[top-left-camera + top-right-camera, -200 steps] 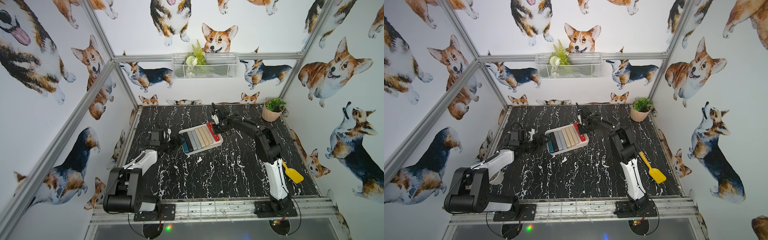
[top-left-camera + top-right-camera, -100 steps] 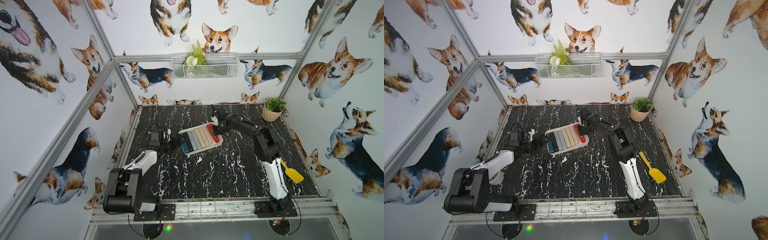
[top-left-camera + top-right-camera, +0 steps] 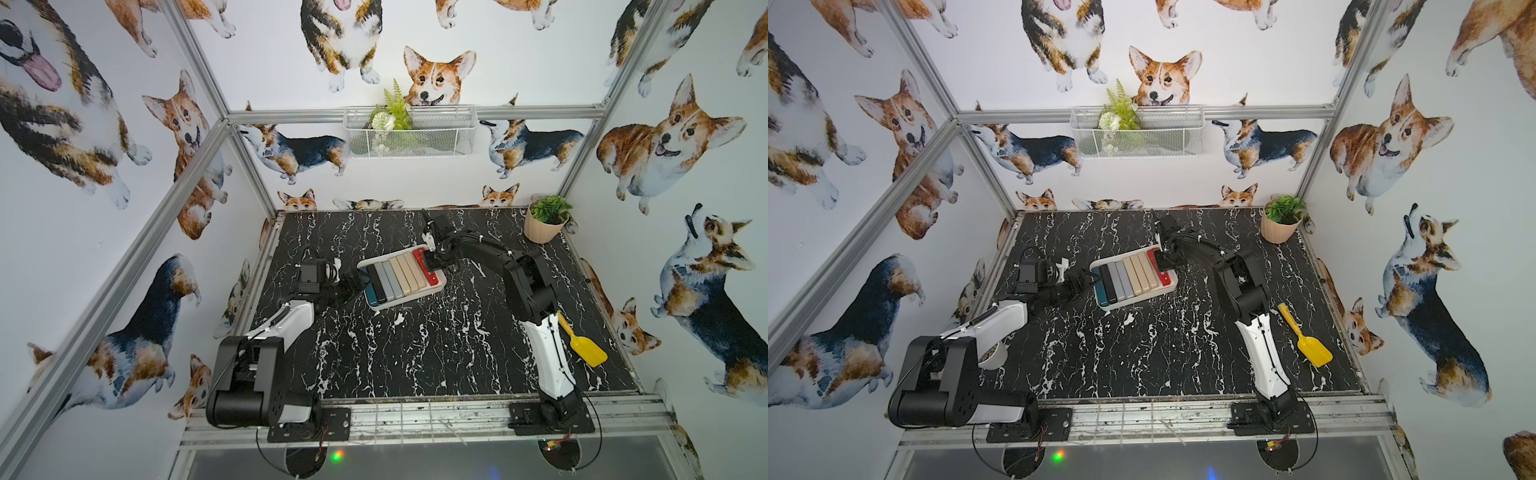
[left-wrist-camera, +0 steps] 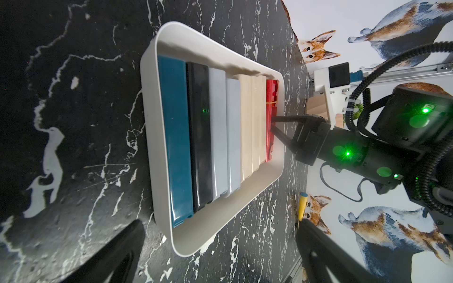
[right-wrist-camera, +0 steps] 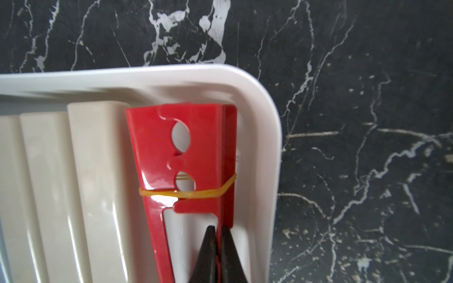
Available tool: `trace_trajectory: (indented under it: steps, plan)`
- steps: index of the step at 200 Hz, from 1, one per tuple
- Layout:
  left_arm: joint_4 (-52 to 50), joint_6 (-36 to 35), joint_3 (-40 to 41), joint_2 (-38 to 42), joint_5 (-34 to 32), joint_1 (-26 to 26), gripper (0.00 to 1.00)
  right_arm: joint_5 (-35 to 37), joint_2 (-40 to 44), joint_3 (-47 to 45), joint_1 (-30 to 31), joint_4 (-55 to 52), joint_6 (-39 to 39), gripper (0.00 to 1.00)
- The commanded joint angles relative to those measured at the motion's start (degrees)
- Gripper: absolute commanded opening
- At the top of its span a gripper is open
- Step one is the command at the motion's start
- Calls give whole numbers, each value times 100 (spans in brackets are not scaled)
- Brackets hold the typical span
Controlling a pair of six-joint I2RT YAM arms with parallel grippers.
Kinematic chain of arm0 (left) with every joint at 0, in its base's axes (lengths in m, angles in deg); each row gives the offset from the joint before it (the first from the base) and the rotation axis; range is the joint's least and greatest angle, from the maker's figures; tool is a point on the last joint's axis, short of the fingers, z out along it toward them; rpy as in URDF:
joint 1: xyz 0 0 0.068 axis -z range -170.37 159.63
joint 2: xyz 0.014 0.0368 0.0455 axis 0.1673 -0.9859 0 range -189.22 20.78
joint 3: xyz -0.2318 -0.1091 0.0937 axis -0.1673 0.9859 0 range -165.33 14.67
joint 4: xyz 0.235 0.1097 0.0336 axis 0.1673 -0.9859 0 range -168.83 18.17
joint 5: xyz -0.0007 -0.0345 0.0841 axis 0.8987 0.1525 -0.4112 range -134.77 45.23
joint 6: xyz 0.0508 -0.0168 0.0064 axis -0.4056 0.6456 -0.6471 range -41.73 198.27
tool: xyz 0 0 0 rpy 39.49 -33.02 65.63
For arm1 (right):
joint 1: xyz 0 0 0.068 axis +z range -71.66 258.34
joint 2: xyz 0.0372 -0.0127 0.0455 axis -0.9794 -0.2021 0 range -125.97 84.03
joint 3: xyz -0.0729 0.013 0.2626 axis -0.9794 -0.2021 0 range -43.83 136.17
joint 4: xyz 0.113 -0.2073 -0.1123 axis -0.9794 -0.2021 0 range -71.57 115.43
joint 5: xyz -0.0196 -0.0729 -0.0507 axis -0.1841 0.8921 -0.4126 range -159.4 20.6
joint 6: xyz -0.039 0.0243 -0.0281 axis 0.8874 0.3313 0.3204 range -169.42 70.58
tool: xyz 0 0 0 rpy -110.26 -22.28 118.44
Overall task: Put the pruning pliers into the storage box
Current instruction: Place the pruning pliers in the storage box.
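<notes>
The storage box rests on the table, with the pruning pliers laid side by side inside it. The red pliers, bound by a yellow rubber band, lie against the box's end wall opposite the teal bar. The right gripper is clenched on the red pliers' thin side wall. The left gripper is spread wide and holds nothing, just outside the box's teal end.

we lose the red slotted plastic bar at the right wrist view's edge, shallow white plastic tray cropped there too
</notes>
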Motion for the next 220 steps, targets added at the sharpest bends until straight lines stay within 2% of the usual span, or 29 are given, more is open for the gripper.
trace_trajectory:
  steps: [1, 125, 146, 161, 201, 220]
  plan:
    - [101, -41, 9, 20, 73, -13, 100, -28, -35, 49, 26, -94, 9, 0]
    - [133, -13, 35, 28, 86, -28, 100, 86, -48, -53, 52, -133, -48, 0]
    - [135, -3, 44, 42, 97, -26, 100, 115, -24, -90, 45, -128, -38, 10]
    - [140, -8, 44, 53, 98, -22, 100, 152, 16, -112, 47, -130, -33, 22]
    - [126, -2, 43, 106, 110, -26, 100, 240, 178, -240, 47, -77, -29, 47]
    - [108, 2, 35, 132, 126, -22, 100, 307, 292, -318, 50, -33, -23, 51]
